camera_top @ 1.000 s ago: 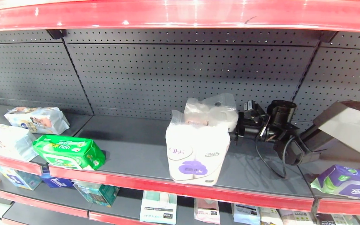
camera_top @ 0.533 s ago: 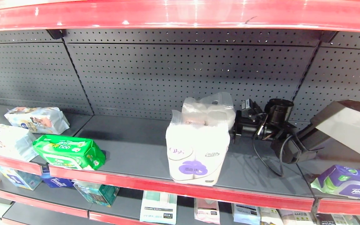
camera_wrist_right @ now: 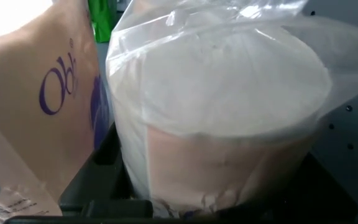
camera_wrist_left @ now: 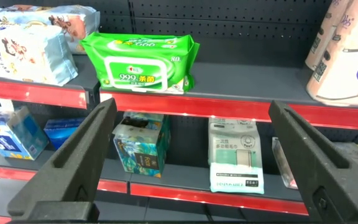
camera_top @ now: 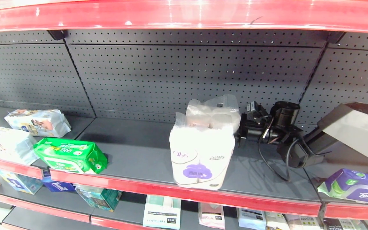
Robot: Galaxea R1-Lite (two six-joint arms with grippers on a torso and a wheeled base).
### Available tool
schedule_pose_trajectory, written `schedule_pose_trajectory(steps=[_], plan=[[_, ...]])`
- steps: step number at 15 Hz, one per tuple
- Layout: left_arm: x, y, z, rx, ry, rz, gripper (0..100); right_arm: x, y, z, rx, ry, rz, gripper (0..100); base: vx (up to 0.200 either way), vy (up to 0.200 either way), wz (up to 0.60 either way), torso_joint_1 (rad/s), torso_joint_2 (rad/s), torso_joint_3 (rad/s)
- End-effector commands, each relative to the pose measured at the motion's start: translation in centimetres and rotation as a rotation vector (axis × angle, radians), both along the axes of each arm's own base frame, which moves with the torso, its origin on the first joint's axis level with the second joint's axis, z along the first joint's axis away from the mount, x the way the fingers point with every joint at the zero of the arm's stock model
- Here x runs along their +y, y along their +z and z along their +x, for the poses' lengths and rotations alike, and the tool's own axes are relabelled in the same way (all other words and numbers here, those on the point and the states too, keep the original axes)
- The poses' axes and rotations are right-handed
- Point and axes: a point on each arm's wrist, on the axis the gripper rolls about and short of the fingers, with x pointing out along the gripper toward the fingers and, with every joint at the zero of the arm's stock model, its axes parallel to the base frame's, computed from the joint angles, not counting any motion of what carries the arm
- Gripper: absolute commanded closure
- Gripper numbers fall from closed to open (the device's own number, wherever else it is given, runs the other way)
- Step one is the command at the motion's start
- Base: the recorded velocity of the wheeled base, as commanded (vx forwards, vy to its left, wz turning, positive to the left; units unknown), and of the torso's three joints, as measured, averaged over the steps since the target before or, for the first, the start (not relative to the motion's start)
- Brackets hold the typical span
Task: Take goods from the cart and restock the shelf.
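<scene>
From the head view, the right gripper point(camera_top: 239, 130) reaches in over the shelf point(camera_top: 139, 150) from the right side. A clear-wrapped roll pack point(camera_top: 214, 111) sits at its fingers, towards the back panel. Directly in front of that, on the near side away from the fingers, a printed roll pack point(camera_top: 200, 156) stands upright at the shelf's front edge, and the two packs touch. Well off to the far side of both packs from the fingers lies a green wipes pack point(camera_top: 70, 155), with more soft packs past it.

In the left wrist view, the left gripper point(camera_wrist_left: 192, 107) hangs out in front of the shelving with its fingers point(camera_wrist_left: 73, 162) spread wide and nothing between them. The green wipes pack lies beyond the fingertips, on the shelf lip.

In the right wrist view, the clear-wrapped roll pack sits right between the dark fingers point(camera_wrist_right: 107, 174), and its plastic bulges over them. They look pressed onto its lower sides, so I'd say it is gripped and not yet let go. The printed roll pack stands just beside one finger.

My reading is that one pack is already placed and the second has reached the shelf but hasn't been released. The grip needs to be released and the arm drawn back. I can't see the cart from here, so I can't tell what is left to fetch.
</scene>
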Motion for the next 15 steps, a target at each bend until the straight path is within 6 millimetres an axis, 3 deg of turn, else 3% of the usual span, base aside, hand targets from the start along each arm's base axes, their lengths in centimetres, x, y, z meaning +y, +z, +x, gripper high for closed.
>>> schedule_pose_trajectory(steps=[1,15], plan=[[0.0,0.0,0.01,0.002,0.001,0.0,0,0.23,0.13,-0.08,-0.004,0.007,0.001,100,0.0,0.0,0.0,0.0,0.0,0.0],[0.0,0.0,0.01,0.002,-0.001,0.0,0,-0.21,0.49,-0.54,0.023,-0.008,0.007,100,0.0,0.0,0.0,0.0,0.0,0.0]])
